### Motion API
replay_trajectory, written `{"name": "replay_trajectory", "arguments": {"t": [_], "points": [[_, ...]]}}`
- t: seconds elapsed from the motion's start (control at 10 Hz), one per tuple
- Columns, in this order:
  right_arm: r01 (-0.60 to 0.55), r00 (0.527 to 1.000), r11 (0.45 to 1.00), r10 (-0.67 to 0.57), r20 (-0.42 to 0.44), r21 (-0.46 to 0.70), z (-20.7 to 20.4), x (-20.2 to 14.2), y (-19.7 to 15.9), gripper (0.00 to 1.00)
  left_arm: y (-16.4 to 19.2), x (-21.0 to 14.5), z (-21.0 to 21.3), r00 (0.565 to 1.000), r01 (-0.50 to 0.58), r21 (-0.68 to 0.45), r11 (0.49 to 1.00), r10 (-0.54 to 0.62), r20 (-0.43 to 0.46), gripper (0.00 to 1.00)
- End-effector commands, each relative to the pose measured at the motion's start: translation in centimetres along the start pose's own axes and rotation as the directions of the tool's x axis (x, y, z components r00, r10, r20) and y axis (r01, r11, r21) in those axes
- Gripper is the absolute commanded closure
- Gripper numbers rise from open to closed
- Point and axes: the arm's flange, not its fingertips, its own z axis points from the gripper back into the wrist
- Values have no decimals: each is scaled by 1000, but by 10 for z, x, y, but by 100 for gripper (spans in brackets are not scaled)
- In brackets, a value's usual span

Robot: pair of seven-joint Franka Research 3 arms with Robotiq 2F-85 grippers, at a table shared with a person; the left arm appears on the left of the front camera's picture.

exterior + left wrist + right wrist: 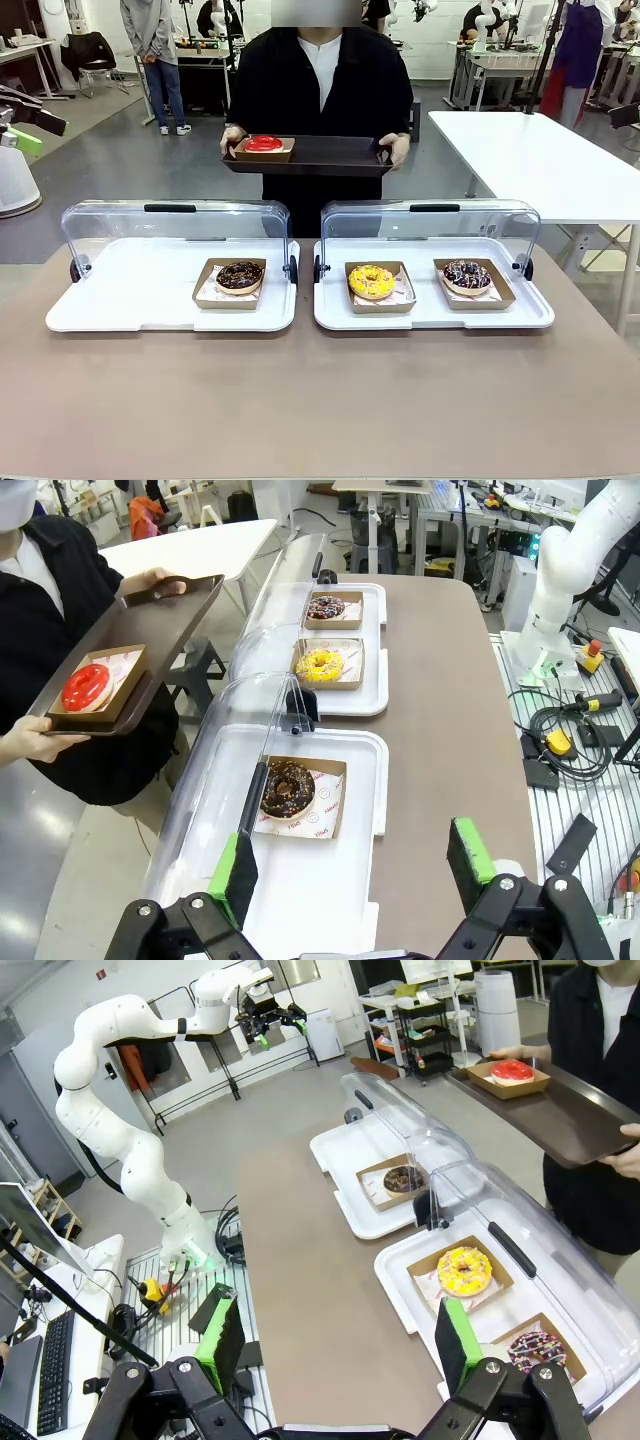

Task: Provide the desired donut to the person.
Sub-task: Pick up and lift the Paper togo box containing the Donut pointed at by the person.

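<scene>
Brown desk (300, 400) carried two white lidded trays: the left tray (120, 300) held a chocolate-glazed donut (240, 277), the right tray (425, 316) a yellow-glazed donut (371, 281) and a dark sprinkled donut (467, 275). Beyond the far edge the person (340, 90) held a dark tray (330, 155) bearing a red donut (264, 144). Left gripper (352, 865) and right gripper (337, 1345) jaws stood wide, empty.

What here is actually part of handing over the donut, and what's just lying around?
Part of the job: person, brown tray, red donut, chocolate donut, yellow donut, sprinkled donut, left gripper and right gripper, both open.

Just lying about: white side table, floor cables, keyboard.
</scene>
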Motion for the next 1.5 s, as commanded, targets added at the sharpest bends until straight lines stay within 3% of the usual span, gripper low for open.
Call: {"name": "replay_trajectory", "arguments": {"t": [0.0, 1.2, 1.3, 1.4], "points": [[-18, 1000, 1000, 18, 19, 12, -1, 2, -1, 0, -1, 2, 1, 1000, -18, -3, 1000, 18, 8, 0], [-18, 1000, 1000, 18, 19, 12, -1, 2, -1, 0, -1, 2, 1, 1000, -18, -3, 1000, 18, 8, 0], [0, 1000, 1000, 0, 0, 0, 0, 0, 0, 0, -1, 2, 1, 1000, -18, -3, 1000, 18, 8, 0], [-3, 995, 1000, 4, -98, 9, -19, 10, 2, 0, -1, 2, 1, 1000, -18, -3, 1000, 18, 8, 0]]}}
